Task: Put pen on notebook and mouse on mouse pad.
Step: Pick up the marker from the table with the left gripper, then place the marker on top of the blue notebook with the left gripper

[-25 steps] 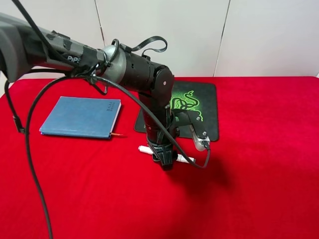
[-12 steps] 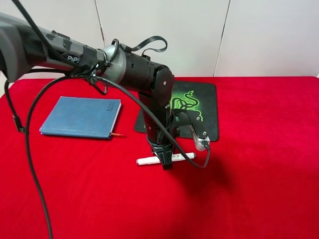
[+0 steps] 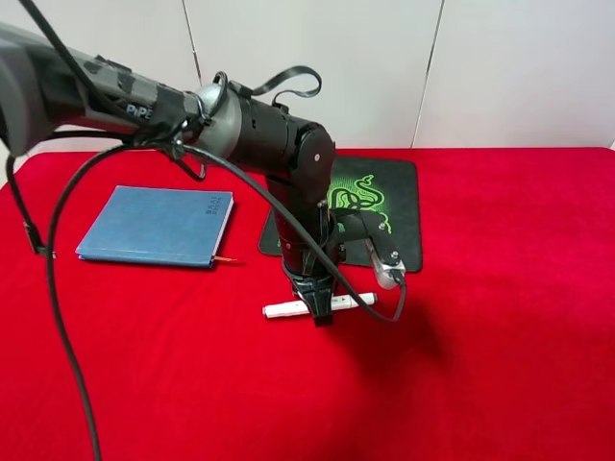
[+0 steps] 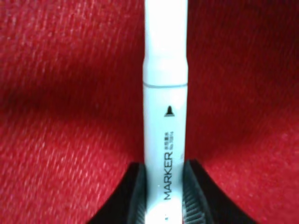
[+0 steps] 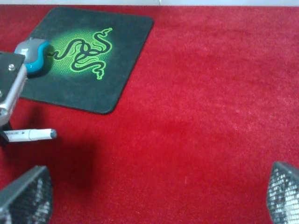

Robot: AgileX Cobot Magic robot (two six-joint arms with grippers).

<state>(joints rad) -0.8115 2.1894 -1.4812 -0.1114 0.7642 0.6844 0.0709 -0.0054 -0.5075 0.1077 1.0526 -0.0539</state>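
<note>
The white pen (image 3: pixel 285 309) lies across the red cloth in front of the mouse pad (image 3: pixel 384 197). My left gripper (image 3: pixel 322 311) points straight down, shut on the pen's middle. In the left wrist view the pen (image 4: pixel 166 93) sits clamped between both dark fingers (image 4: pixel 134 196). The blue-grey notebook (image 3: pixel 154 226) lies flat to the left, apart from the arm. The grey and teal mouse (image 5: pixel 32 56) rests on a corner of the mouse pad (image 5: pixel 93 70); in the high view the arm hides it. My right gripper (image 5: pixel 154 200) hovers open over bare cloth, right of the pen (image 5: pixel 30 135).
A red cloth (image 3: pixel 500 317) covers the whole table, with a white wall behind it. The left arm's black cables (image 3: pixel 58 288) hang over the table's left side. A metal bracket on the left wrist (image 3: pixel 386 269) sticks out over the pad's near edge.
The left gripper has shut on the pen. The pen has swung round as the jaws closed, its left end moving toward the front. The notebook and mouse pad have not moved.
</note>
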